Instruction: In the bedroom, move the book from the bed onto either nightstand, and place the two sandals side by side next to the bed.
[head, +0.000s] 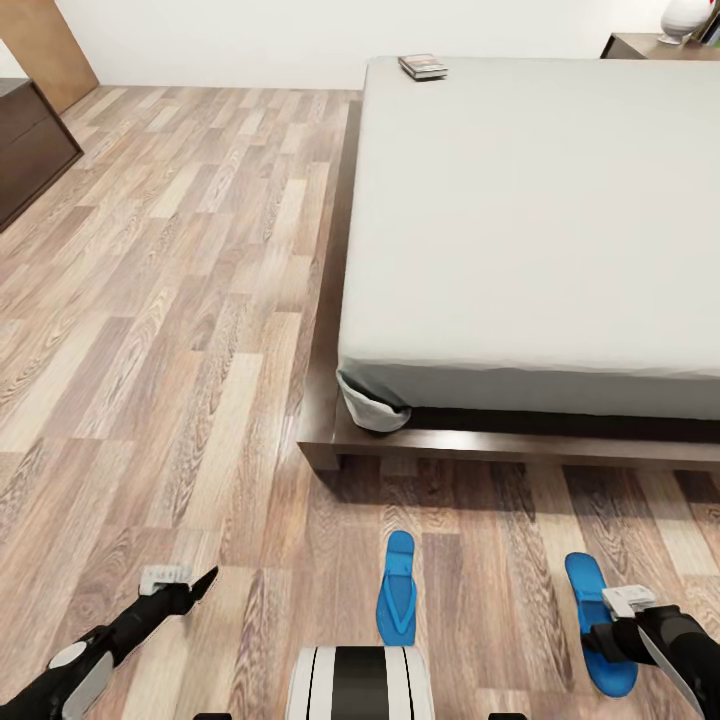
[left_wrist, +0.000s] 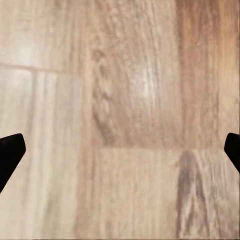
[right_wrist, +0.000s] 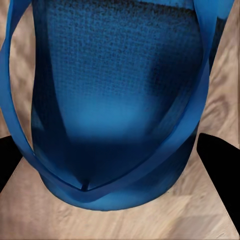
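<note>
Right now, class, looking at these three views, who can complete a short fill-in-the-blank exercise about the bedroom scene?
1. The book lies on the ____, near its far corner.
2. Both sandals, one and the other, are coloured ____.
3. The right gripper has its fingers on either side of a ____.
4. Beneath the left gripper is bare wood-plank ____.

Missing words: bed; blue; sandal; floor

Dark dresser (head: 30, 145), white lamp (head: 685, 18)

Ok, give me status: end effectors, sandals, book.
Right end effector closed on right sandal, fingers straddling it. Left end effector open over bare floor. Other sandal apart. Book on bed.
</note>
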